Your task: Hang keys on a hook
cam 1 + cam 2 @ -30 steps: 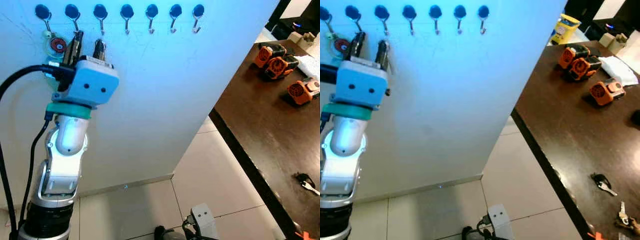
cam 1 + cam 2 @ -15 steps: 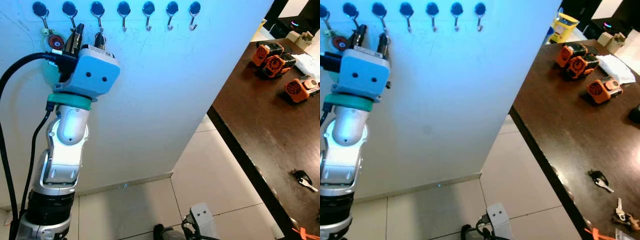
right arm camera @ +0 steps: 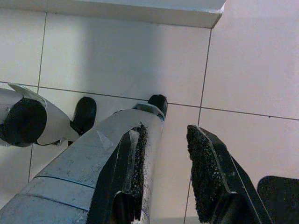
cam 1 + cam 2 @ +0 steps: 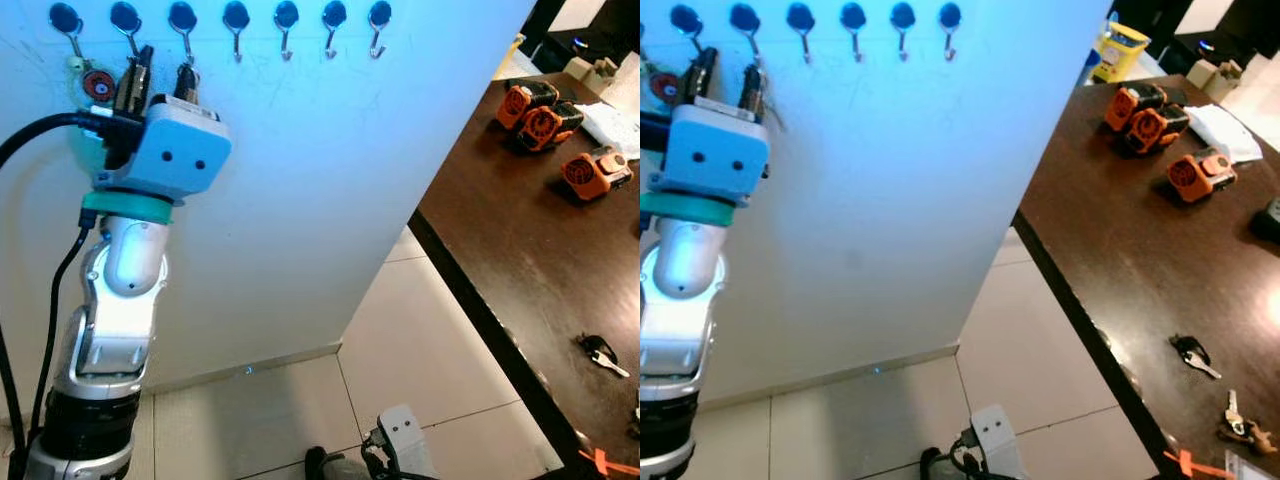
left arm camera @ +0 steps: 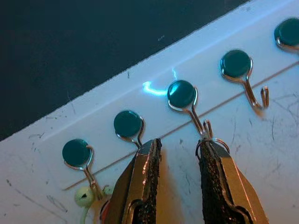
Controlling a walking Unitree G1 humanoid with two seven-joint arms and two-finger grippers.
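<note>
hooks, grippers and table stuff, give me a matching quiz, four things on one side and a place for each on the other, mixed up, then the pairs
Things:
1. left gripper
2. right gripper
3. orange tools
4. red tag

Places:
A. far end of the dark table
B. hanging from the first hook on the robot's left
C. raised at the hook row on the white wall
D. down low, pointing at the floor tiles

Pairs: 1-C, 2-D, 3-A, 4-B
</note>
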